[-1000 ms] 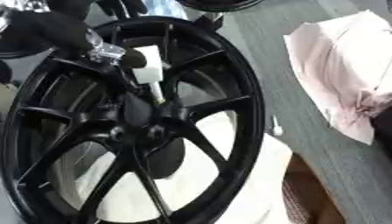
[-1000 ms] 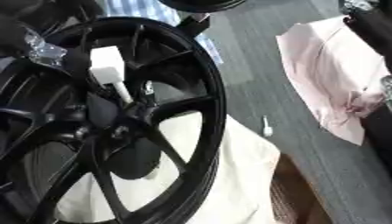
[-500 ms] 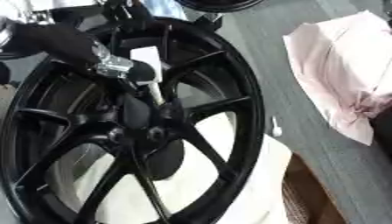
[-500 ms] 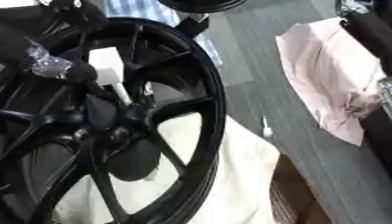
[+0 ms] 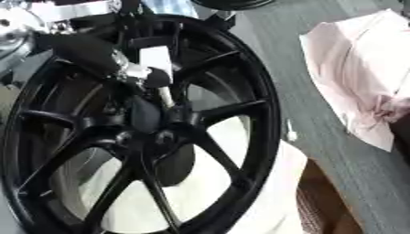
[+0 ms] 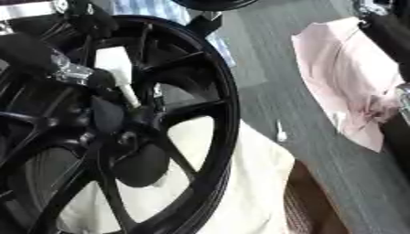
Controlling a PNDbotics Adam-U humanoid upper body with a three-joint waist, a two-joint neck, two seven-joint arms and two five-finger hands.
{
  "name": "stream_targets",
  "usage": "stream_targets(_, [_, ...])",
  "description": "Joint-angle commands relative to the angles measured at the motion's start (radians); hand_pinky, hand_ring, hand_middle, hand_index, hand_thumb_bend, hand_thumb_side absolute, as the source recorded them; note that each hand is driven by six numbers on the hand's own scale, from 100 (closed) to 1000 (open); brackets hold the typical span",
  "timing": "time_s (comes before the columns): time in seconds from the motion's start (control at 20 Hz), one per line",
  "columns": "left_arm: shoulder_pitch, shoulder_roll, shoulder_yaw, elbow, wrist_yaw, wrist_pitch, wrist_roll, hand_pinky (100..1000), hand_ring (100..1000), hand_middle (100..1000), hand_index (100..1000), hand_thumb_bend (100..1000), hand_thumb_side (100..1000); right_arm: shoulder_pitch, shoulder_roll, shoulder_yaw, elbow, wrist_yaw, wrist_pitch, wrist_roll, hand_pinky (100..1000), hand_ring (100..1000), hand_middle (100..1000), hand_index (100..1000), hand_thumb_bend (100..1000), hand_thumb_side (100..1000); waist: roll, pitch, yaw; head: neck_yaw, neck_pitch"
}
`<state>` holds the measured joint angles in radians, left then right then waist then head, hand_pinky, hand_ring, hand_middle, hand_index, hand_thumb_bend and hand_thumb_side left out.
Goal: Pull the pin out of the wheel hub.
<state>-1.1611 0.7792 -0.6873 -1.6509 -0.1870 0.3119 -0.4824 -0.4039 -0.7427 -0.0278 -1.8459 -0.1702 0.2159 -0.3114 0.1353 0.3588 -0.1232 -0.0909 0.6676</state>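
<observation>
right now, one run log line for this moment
step: pull pin | left robot hand: fingers curled at pin | pin: white, shaft still in hub | right robot hand: partly in view at the pink cloth

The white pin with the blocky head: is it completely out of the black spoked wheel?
No. The white pin has its thin lower end at the hub of the black spoked wheel, with the left robot hand at its head.

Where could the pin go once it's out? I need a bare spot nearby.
Bare grey surface runs between the wheel rim and the pink cloth, holding one small white item. The hub, where the left hand meets the pin, is crowded.
</observation>
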Motion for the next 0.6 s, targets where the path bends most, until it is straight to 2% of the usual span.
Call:
stream_targets(0.05, [-0.016,0.004,0.008,0.016,-0.024,-0.013,0.011,842,796,769,878,676,655,-0.006,-0.015,-0.003,-0.005,-0.006,-0.002,0.005,796,800,636,764,100,524,-0.01,-0.014,0.0,0.009,0.002])
stream_targets(0.6, [-0.007,-0.007,0.015,0.063,-0.069,-0.057,-0.001,839,797,769,875,618,583,0.004,-0.007,-0.005,-0.002,-0.015,-0.004,0.003,797,800,643,763,100,542,-0.005,0.011,-0.009,0.032,-0.011])
